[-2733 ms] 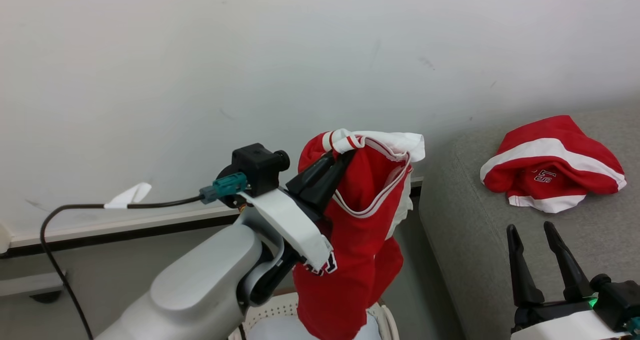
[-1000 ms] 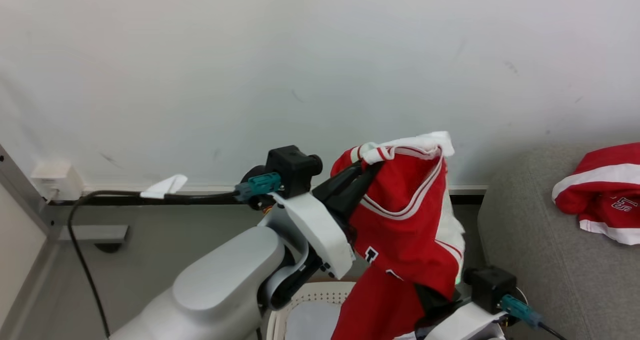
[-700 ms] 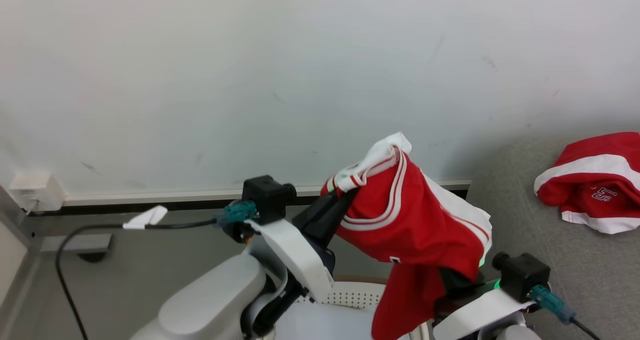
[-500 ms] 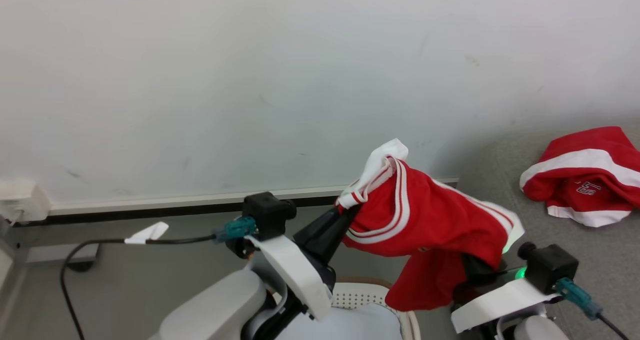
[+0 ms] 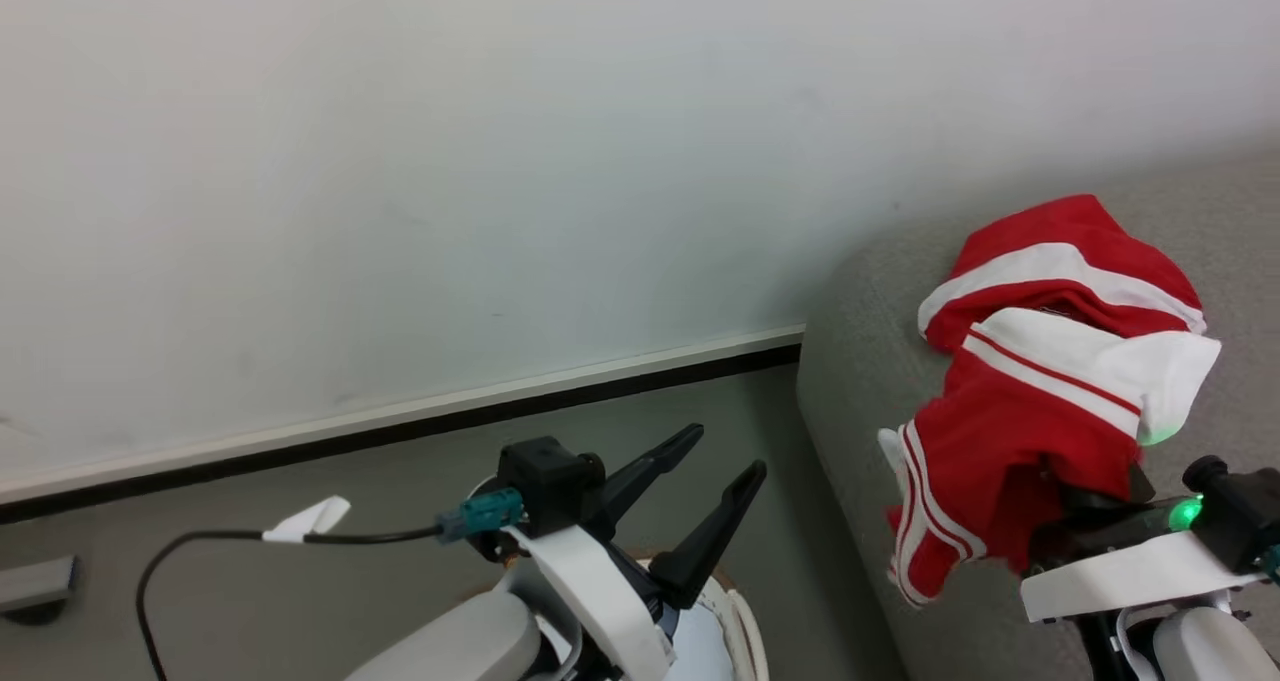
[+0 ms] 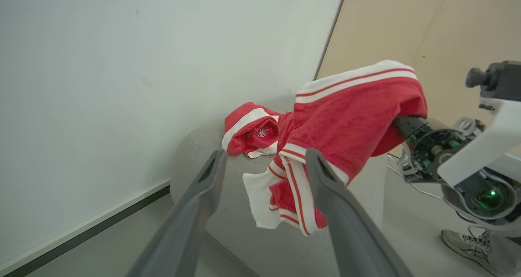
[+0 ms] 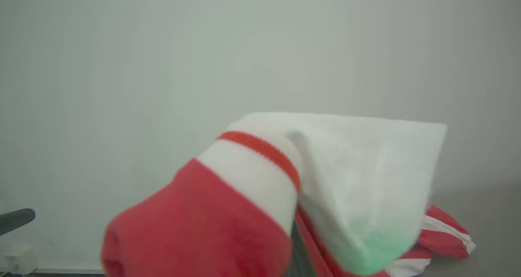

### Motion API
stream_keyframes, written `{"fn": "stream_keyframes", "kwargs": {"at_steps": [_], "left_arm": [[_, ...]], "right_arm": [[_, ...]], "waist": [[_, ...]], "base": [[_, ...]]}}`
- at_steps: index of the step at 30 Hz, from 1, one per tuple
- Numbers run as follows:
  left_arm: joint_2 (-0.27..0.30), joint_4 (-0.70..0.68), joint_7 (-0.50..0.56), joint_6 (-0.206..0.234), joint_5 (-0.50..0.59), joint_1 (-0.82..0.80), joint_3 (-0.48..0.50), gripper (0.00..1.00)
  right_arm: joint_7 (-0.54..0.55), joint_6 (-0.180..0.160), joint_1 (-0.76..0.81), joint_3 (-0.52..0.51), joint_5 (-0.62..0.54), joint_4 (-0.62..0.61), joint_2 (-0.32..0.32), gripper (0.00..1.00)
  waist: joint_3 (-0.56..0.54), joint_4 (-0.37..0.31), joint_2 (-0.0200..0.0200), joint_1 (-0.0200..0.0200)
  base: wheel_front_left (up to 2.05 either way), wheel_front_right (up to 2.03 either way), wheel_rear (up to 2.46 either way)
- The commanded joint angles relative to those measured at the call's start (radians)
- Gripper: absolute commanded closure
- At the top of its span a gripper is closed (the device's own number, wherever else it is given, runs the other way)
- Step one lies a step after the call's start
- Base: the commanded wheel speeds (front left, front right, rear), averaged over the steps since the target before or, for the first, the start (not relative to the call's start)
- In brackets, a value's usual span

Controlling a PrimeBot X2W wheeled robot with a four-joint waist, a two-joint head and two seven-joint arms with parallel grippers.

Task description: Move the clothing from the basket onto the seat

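- Left gripper [image 5: 725, 451] stands above the basket [image 5: 748, 633] with its two dark fingers spread wide and nothing between them. Half a second ago those fingers were pinching the white-trimmed edge of the carried garment [image 5: 1020, 431]; they have since let it go.
- Right gripper [image 5: 1088, 507] sits low on the right side of the head view, a green light glowing on its wrist. Red cloth is draped over its fingers, which are clamped shut on it.
- Half a second ago the carried garment was stretched between both grippers above the basket. It now hangs from the right gripper alone, over the rounded front edge of the sofa [image 5: 860, 381].
- Its striped lower end dangles in front of the grey upholstery, and I cannot tell if it touches.
- On the seat, just behind the carried piece, lies the second garment [image 5: 1060, 256], crumpled. The left wrist view shows small white lettering on it. It lies on the seat as it did before.
- The head camera has swung right since then, so the sofa fills more of the head view.
- Only a sliver of the basket's rim shows at the bottom of the head view, beside the left arm.
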Motion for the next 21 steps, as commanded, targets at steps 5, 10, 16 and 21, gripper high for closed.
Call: {"fn": "stream_keyframes", "kwargs": {"at_steps": [5, 10, 16, 21], "left_arm": [[0.006, -0.002, -0.006, 0.011, 0.053, 0.032, 0.015, 0.00], [0.004, -0.011, -0.006, 0.021, 0.125, 0.055, 0.056, 0.00], [0.003, -0.023, -0.006, 0.005, 0.211, 0.084, 0.115, 0.00], [-0.010, -0.017, -0.006, -0.016, 0.265, 0.104, 0.153, 0.00]], "right_arm": [[0.000, -0.002, 0.039, -0.044, -0.023, -0.051, -0.024, 1.00], [0.000, -0.002, 0.088, -0.084, -0.037, -0.098, -0.028, 1.00], [0.000, -0.002, 0.124, -0.108, -0.043, -0.141, -0.009, 1.00], [0.000, -0.002, 0.124, -0.115, -0.044, -0.153, -0.004, 1.00]], "waist": [[0.024, -0.108, 0.0000, -0.0001], [0.051, -0.180, 0.0000, -0.0001], [0.086, -0.235, 0.0000, -0.0001], [0.100, -0.249, 0.0000, -0.0001]], "base": [[0.00, 0.00, 0.00], [0.00, 0.00, 0.00], [0.00, 0.00, 0.00], [0.00, 0.00, 0.00]]}}
